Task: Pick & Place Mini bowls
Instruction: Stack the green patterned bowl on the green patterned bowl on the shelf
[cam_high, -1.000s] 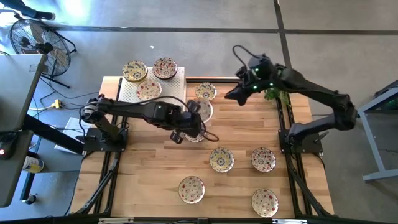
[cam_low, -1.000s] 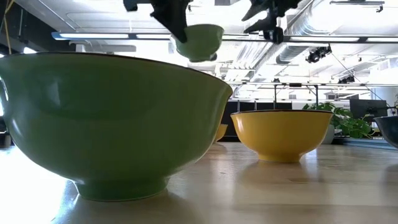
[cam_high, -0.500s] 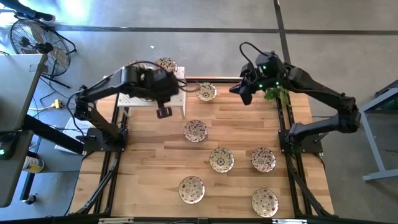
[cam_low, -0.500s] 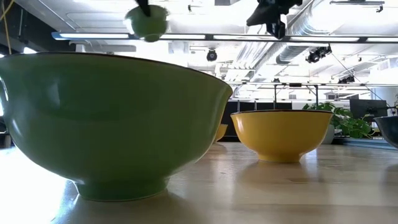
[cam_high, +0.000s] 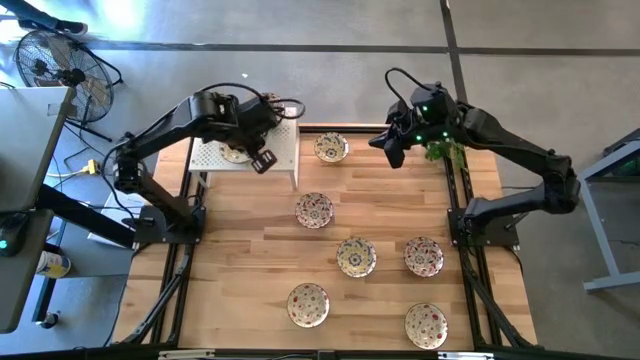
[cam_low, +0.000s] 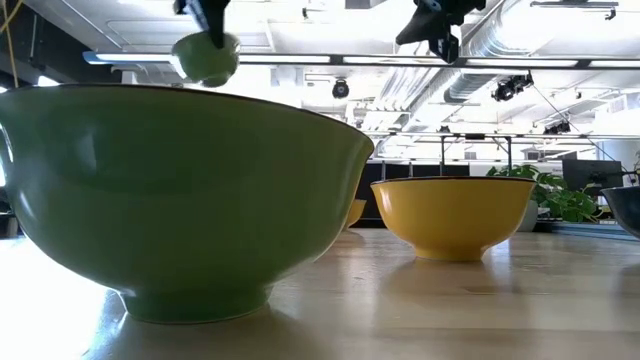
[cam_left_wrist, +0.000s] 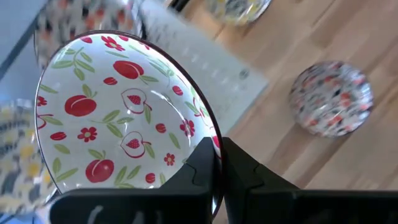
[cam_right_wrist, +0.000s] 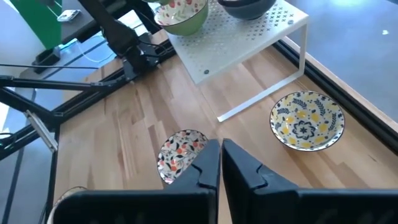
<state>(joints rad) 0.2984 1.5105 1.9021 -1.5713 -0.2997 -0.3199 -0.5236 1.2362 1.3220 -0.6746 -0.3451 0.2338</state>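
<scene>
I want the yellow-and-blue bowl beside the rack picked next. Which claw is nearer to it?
The right claw is nearer, hovering just to one side of the yellow-and-blue bowl. The left claw is on the bowl's other side, over the white rack, shut on a red-patterned bowl.

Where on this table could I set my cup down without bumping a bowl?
The bare wood left of the mini bowls, below the white rack, is free, as is the near left corner. The right half is crowded with bowls. The rack top is busy: the left gripper holds a bowl over it.

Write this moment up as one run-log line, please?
left gripper: shut on mini bowl, above white rack | right gripper: shut, empty, raised over table's far side | six bowls on table
</scene>
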